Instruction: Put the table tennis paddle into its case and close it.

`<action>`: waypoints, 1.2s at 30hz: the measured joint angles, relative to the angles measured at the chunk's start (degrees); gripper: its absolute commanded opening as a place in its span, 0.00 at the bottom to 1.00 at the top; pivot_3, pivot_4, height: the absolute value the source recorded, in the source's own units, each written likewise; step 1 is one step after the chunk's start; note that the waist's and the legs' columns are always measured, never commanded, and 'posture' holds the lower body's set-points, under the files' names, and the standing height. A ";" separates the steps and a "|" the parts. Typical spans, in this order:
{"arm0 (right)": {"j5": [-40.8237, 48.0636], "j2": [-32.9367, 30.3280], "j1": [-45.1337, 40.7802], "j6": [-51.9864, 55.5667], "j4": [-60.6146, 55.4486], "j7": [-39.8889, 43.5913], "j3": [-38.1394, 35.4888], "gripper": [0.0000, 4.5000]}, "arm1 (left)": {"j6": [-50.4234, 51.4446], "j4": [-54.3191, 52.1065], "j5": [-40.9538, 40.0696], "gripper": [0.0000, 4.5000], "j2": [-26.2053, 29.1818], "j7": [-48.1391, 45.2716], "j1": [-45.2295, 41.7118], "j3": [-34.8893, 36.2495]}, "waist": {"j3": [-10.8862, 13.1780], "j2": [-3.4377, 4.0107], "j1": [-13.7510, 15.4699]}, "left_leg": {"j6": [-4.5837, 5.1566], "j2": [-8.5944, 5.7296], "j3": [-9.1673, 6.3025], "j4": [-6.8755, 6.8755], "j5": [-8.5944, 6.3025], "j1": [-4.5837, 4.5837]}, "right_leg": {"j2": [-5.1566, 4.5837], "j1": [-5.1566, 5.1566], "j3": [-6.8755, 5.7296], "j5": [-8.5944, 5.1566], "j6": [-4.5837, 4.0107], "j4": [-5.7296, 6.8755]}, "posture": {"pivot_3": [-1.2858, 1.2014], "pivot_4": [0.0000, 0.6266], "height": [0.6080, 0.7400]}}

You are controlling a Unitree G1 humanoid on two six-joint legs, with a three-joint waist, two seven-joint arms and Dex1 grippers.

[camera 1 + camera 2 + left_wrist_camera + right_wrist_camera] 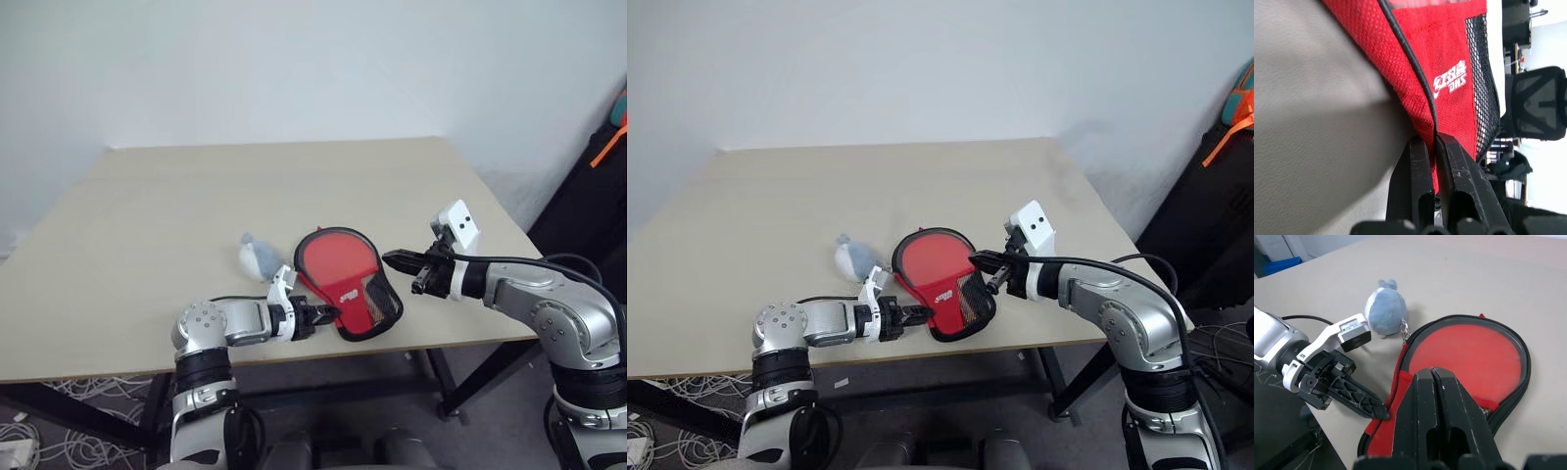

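A paddle-shaped red fabric zip case [345,284] with a small white logo and a black mesh pocket lies on the pale tan tabletop [176,206], near the front edge, its narrow end toward that edge. Through its clear plastic panel the round red rubber face of the table tennis paddle [1469,357] shows, lying inside the case; the handle cannot be made out.

The left gripper [323,315] reaches in from about eight o'clock of the case, and its two black fingers [1415,181] are clenched on the black-piped edge of the red fabric at the narrow end, the cloth pinched between them.

The right gripper [394,258] hangs at about three o'clock of the case, just above the mesh pocket side; its fingers [1449,401] are pressed together with nothing between them, and whether they touch the case I cannot tell.

A small grey-white plush lump [257,256] with a metal clip sits on the table at about ten o'clock of the case, just beside its round end
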 measured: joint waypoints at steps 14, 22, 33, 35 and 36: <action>-0.04 0.03 -0.05 0.10 0.14 0.02 0.63 0.00 | 0.77 -9.14 -20.81 0.00 24.96 -14.06 5.47 -24.85 | 0.39 -0.53 -0.28 | 0.22 0.10 0.21 -0.73 0.13 -0.38 | 0.03 -0.59 0.18 -0.14 0.02 -0.07 | 0.52 0.00 0.99; -0.08 -0.51 0.20 0.01 0.14 1.04 1.72 0.00 | 0.87 -12.97 -22.81 0.00 29.59 -17.77 6.42 -30.04 | 0.43 -0.61 -0.28 | 0.23 0.11 0.26 -0.65 0.14 -0.40 | 0.02 -0.62 0.19 -0.19 -0.08 -0.05 | 0.52 0.00 0.99; -0.70 -2.03 0.52 -0.66 0.22 3.01 3.99 0.00 | -2.09 -14.62 -14.33 0.00 32.81 -28.07 7.65 -33.54 | 0.46 -0.62 -0.29 | 0.23 0.12 0.31 -0.65 0.14 -0.36 | 0.02 -0.62 0.21 -0.19 -0.09 -0.04 | 0.52 0.00 0.99; -1.22 -3.23 0.72 -1.34 0.22 4.07 4.94 0.00 | -2.81 -14.65 -13.08 0.00 32.81 -29.68 7.66 -33.80 | 0.46 -0.63 -0.26 | 0.24 0.13 0.31 -0.62 0.15 -0.33 | 0.02 -0.61 0.21 -0.19 -0.09 -0.03 | 0.52 0.00 0.99; -1.51 -4.17 0.83 -2.05 0.16 5.09 5.64 0.00 | -2.99 -14.65 -12.46 0.00 32.77 -30.37 7.65 -33.87 | 0.46 -0.63 -0.24 | 0.24 0.13 0.30 -0.60 0.15 -0.32 | 0.02 -0.61 0.21 -0.19 -0.09 -0.02 | 0.52 0.00 0.99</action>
